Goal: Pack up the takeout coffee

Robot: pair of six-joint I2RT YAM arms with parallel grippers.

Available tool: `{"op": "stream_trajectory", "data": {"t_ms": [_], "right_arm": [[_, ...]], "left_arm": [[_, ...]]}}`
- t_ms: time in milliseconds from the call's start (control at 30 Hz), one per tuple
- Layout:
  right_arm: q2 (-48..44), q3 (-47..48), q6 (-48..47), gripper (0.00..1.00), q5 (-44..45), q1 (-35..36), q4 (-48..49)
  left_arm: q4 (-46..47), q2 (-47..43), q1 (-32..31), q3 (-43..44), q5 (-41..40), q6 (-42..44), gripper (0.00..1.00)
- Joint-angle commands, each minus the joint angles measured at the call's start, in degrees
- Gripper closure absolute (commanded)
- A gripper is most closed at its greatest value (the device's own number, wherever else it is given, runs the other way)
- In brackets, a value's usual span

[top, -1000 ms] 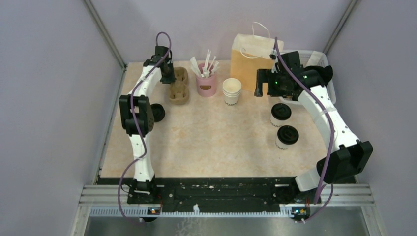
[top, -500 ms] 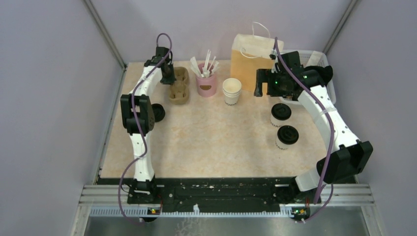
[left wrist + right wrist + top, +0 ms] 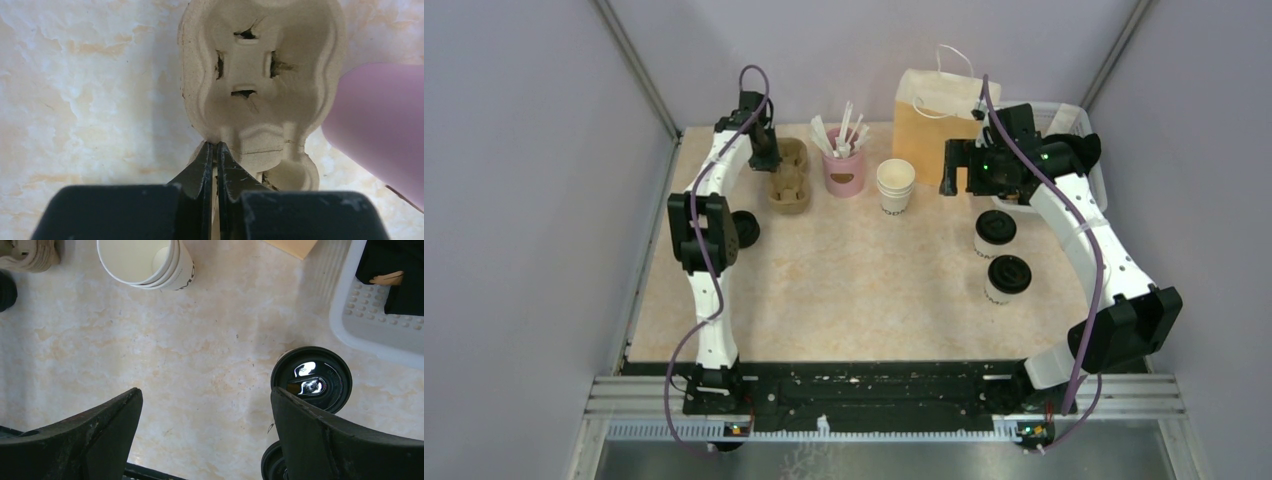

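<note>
The left end effector (image 3: 216, 147) clenched the pulp cup carrier (image 3: 260, 75) by its rim; the right end effector (image 3: 205, 397) hung open above two lidded coffee cups (image 3: 995, 231) on the table (image 3: 854, 280); likely fetching the carrier; next, drawing it toward them.

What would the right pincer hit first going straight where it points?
Probably bare table; the open right pincer points down at it. One finger might catch the lidded coffee cup first.

Bare tabletop (image 3: 854, 270) lies open across the middle; along the back, carrier (image 3: 788, 178), pink cup (image 3: 845, 172), cup stack (image 3: 895, 186) and bag (image 3: 929, 125) stand close together, with two lidded cups (image 3: 995, 232) (image 3: 1008, 278) at right.
</note>
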Motion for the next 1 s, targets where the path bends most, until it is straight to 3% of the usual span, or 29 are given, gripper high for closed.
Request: {"op": "stream_trajectory", "data": {"t_ms": [0, 167, 400, 867, 967], "right_arm": [[-0.9, 0.3, -0.3, 0.02, -0.7, -0.2, 2.0], [-1.5, -0.2, -0.3, 0.02, -0.6, -0.2, 2.0], [-1.5, -0.1, -0.5, 0.02, -0.6, -0.2, 2.2], [-2.1, 0.9, 1.1, 0.01, 0.0, -0.2, 1.4], [-1.3, 3.7, 2.9, 0.01, 4.2, -0.2, -0.7]], "left_arm": [[-2.1, -2.8, 0.8, 4.0, 4.4, -5.1, 0.99], [-1.5, -3.6, 4.6, 2.3, 11.3, -10.7, 0.98], [0.6, -4.6, 6.9, 0.8, 15.7, -10.8, 1.0], [-0.2, -13.3, 6.8, -1.7, 15.0, -11.8, 1.0], [-1.7, -16.3, 6.8, -2.2, 13.7, -12.4, 1.0]]}}
